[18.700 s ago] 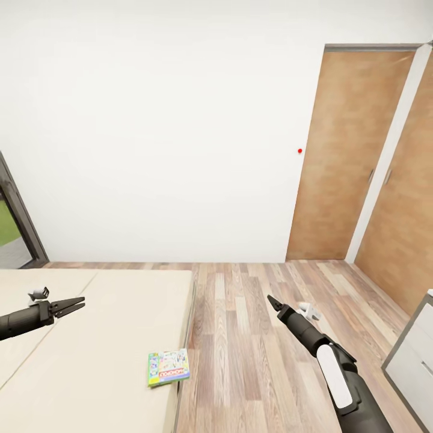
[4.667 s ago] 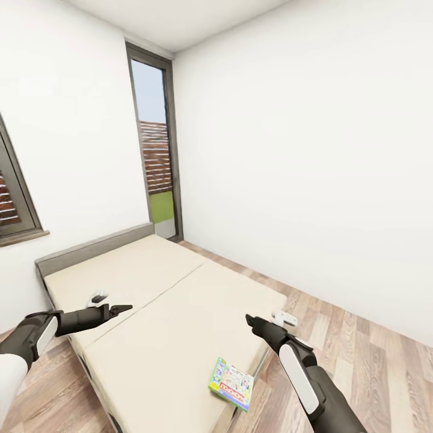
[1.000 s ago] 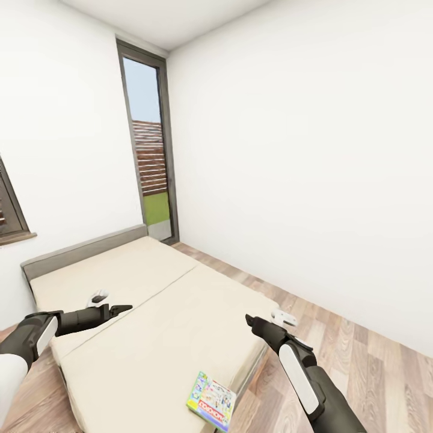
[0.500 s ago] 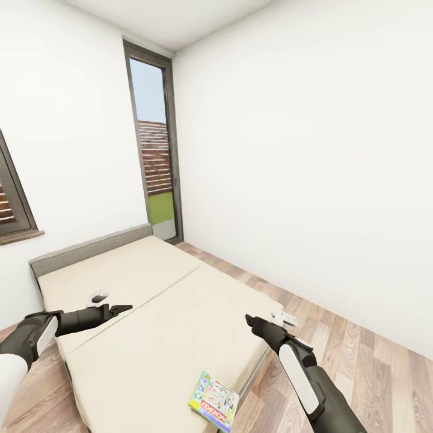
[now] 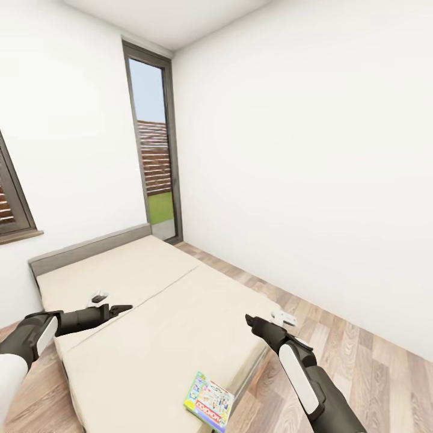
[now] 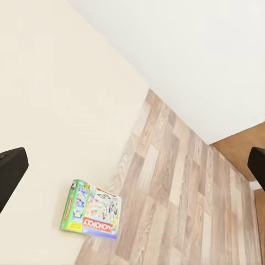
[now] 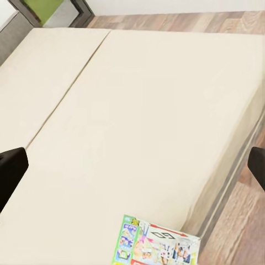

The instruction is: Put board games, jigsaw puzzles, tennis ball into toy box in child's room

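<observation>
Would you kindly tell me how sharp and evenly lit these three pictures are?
Head view: flat, even light, walls splay outward, mild wide-angle distortion. Left wrist view: board game crisp, almost no shadow. Right wrist view: bed soft but readable, no glare.

Swung from the wall and wooden doors round to the bed [image 5: 150, 313]; lately nudged slightly.

Green-edged pale blue board game [image 5: 208, 401], plain beige bed [image 5: 150, 313].
</observation>
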Controlling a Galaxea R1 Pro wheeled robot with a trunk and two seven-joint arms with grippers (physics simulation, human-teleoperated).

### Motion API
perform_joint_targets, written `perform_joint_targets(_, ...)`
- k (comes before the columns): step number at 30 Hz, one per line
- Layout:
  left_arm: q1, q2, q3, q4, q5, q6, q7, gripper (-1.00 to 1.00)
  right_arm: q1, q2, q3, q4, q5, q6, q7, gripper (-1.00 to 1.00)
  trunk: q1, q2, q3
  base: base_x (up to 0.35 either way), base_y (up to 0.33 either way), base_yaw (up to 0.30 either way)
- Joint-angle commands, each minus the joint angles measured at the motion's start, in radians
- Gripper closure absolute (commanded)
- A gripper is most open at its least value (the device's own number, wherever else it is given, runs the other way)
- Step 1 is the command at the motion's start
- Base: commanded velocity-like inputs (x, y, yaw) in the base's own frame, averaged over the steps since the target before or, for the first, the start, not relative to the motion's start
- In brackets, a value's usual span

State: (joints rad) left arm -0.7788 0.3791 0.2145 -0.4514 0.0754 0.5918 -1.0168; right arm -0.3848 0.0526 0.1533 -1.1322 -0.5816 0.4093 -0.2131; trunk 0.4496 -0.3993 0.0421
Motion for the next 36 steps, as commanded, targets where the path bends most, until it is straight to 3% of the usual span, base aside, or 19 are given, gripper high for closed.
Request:
perform_joint_targets(1,0.0,0.0,0.002,0.0,0.003,0.008,-0.002,-1.0,0.0,0.0,0.002,-0.001,-0.01,0.002,-0.009,-1.0,0.0,-0.001,0.0,0.0,-0.186,0.092)
perform_joint_targets(13,0.0,0.0,0.002,0.0,0.003,0.008,-0.002,-1.0,0.0,0.0,0.003,-0.001,-0.01,0.002,-0.009,-1.0,0.0,-0.001,0.0,0.0,-0.189,0.18)
perform_joint_targets(23,0.0,0.0,0.002,0.0,0.003,0.008,-0.002,-1.0,0.0,-0.001,0.053,-0.002,-0.009,0.001,-0.011,-1.0,0.0,-0.001,0.0,0.0,-0.035,0.228)
perform_joint_targets(36,0.0,0.0,0.002,0.0,0.003,0.008,-0.002,-1.0,0.0,-0.002,0.065,-0.003,-0.009,0.001,-0.011,-1.0,0.0,-0.001,0.0,0.0,-0.122,0.254)
